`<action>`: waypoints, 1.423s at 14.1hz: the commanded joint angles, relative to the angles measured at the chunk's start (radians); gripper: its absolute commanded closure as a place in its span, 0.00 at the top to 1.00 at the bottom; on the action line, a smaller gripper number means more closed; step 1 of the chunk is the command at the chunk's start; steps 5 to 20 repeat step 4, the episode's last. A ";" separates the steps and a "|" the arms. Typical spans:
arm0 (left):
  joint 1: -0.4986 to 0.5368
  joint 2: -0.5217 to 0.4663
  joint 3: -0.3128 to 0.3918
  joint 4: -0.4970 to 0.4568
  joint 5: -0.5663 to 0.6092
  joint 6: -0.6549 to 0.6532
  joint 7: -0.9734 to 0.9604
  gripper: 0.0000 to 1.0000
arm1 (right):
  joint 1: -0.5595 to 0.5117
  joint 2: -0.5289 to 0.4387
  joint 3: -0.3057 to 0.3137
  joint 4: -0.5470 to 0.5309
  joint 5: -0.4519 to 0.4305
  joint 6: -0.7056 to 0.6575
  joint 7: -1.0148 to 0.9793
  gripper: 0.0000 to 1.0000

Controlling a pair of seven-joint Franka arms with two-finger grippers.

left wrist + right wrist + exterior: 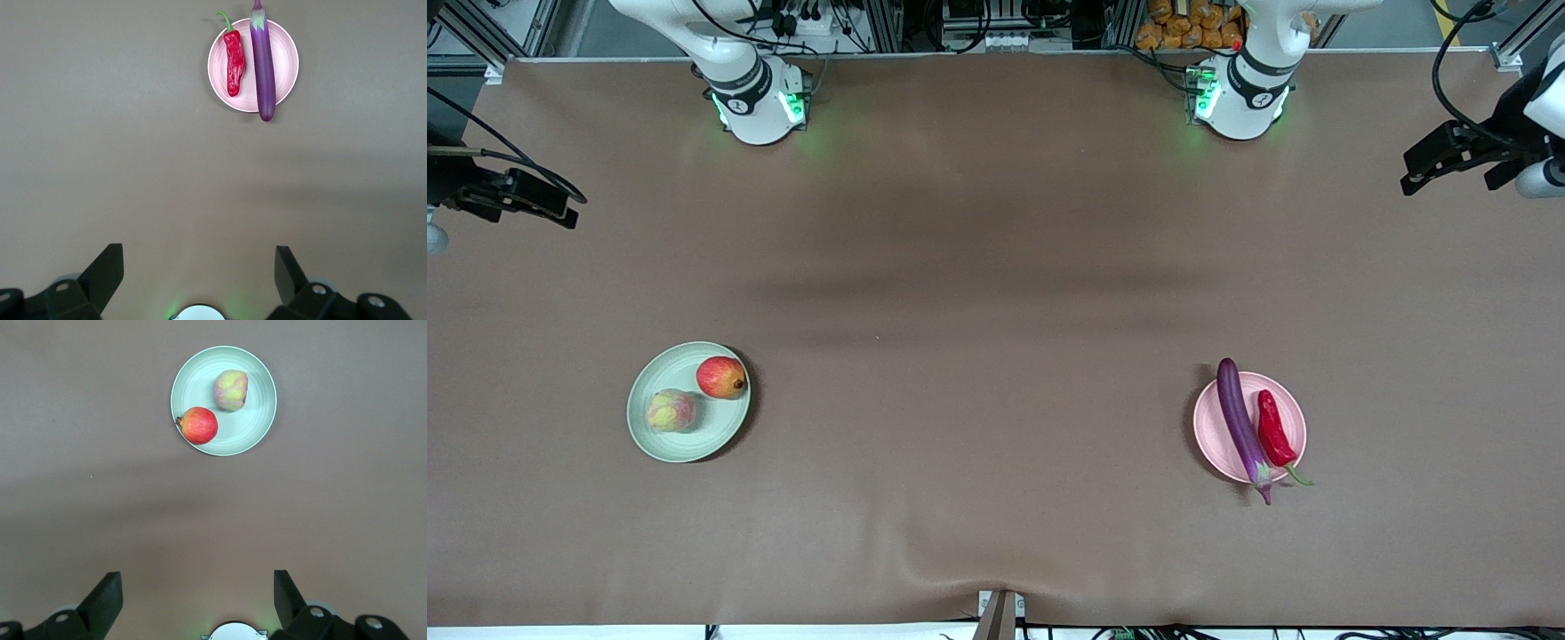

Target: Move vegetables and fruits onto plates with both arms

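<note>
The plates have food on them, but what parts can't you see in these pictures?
- Pale pink plate: in the front view the eggplant and chili pepper cover a strip of it.
- Pale green plate: the red fruit and peach-like fruit hide what is under them.
- Undersides of all four foods: hidden in every view.
- Both arms: the front view's edges cut them off.

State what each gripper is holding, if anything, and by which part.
Nothing is held. The left gripper and right gripper both hang open and empty over the table's ends, each arm waiting.
</note>
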 commanded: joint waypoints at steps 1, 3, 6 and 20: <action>0.005 -0.035 -0.005 -0.021 0.000 0.012 0.009 1.00 | 0.014 -0.001 -0.001 0.010 -0.014 0.006 0.025 1.00; 0.004 -0.032 -0.005 0.011 -0.002 0.007 0.008 1.00 | 0.016 -0.001 -0.001 0.009 -0.011 0.009 0.025 1.00; 0.005 -0.026 -0.003 0.031 -0.002 -0.011 0.009 1.00 | 0.019 0.001 -0.001 0.007 -0.013 0.012 0.026 1.00; 0.005 -0.026 -0.003 0.031 -0.002 -0.011 0.009 1.00 | 0.019 0.001 -0.001 0.007 -0.013 0.012 0.026 1.00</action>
